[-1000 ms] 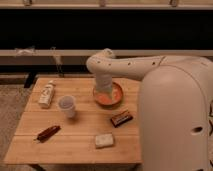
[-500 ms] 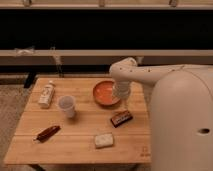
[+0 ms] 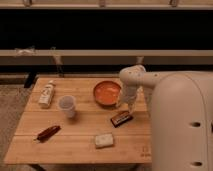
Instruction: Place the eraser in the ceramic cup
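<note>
The eraser [image 3: 121, 118], a small flat dark block with lighter edges, lies on the wooden table [image 3: 70, 147] right of centre. The ceramic cup [image 3: 67, 106], small, whitish and without a handle, stands upright left of centre. My gripper [image 3: 126, 106] hangs down from the white arm [image 3: 134, 80], just above and slightly behind the eraser, next to the orange bowl's right rim. Nothing shows in it.
A shallow orange bowl [image 3: 107, 92] sits at the table's back centre. A white bottle [image 3: 46, 94] lies at the back left. A reddish-brown stick [image 3: 48, 132] lies front left. A pale beige block [image 3: 104, 140] lies front centre. My white body fills the right side.
The arm has swung from over the orange bowl to the right and down, so the gripper now hangs just above the eraser. The objects on the table have not moved.
</note>
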